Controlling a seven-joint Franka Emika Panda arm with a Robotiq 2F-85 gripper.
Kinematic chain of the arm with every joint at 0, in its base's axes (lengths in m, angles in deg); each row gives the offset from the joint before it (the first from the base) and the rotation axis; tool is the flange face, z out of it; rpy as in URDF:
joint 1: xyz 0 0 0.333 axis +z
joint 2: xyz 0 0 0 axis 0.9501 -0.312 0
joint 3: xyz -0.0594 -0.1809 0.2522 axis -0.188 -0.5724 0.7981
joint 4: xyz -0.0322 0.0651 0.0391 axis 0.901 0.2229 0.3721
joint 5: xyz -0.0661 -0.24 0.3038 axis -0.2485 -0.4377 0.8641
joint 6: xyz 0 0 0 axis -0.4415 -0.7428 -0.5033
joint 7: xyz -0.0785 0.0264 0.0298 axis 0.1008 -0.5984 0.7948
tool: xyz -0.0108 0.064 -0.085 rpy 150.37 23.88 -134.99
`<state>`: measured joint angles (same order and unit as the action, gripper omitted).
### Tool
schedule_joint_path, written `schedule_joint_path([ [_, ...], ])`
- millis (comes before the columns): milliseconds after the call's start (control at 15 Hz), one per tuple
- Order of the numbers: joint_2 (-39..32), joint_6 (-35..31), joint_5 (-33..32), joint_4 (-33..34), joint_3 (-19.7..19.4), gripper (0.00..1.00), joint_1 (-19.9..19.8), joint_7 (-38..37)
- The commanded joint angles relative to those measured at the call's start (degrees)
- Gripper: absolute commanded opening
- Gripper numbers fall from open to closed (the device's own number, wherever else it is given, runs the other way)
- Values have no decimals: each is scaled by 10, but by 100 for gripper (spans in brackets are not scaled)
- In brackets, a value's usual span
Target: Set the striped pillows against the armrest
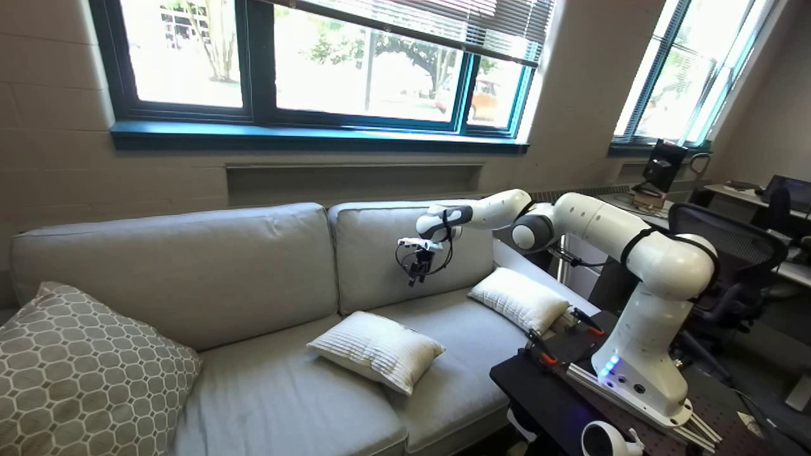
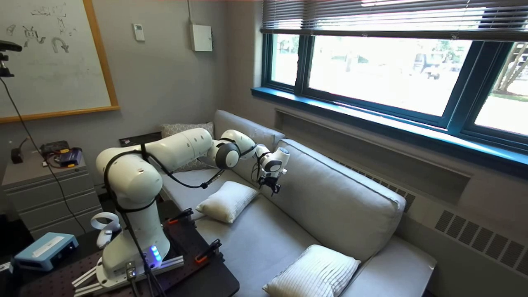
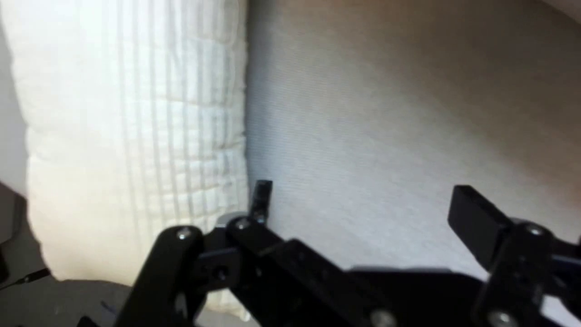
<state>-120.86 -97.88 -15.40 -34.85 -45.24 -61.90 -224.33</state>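
Observation:
One striped pillow [image 1: 377,348] lies on the seat near the middle of the sofa; it also shows in an exterior view [image 2: 227,201]. Another striped pillow [image 1: 519,299] is tilted beside the armrest [image 1: 538,275] and seems to touch it. This pillow [image 2: 313,272] and the armrest [image 2: 398,266] show in both exterior views. My gripper [image 1: 415,277] hangs above the seat, in front of a back cushion. In the wrist view my gripper [image 3: 366,204] is open with nothing between its fingers. A striped pillow [image 3: 136,136] lies left of them, near the left fingertip; contact cannot be told.
The larger lattice-pattern cushion [image 1: 82,373] is at the far end of the sofa. Tall back cushions [image 1: 405,259] stand behind the gripper. A dark table [image 1: 526,380] with clamps [image 1: 540,348] carries the arm base at the sofa's front.

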Motion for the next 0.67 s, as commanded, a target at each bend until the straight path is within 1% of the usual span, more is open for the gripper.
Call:
schedule_joint_path([
  [0,-6,72,-49,33,85,100,-21,42],
  [67,-6,95,-65,35,90,100,-17,53],
  [133,-6,59,-65,23,86,100,-18,20],
  [533,-2,59,-73,14,91,100,-21,20],
  [600,-2,50,-70,7,95,100,-23,18],
])
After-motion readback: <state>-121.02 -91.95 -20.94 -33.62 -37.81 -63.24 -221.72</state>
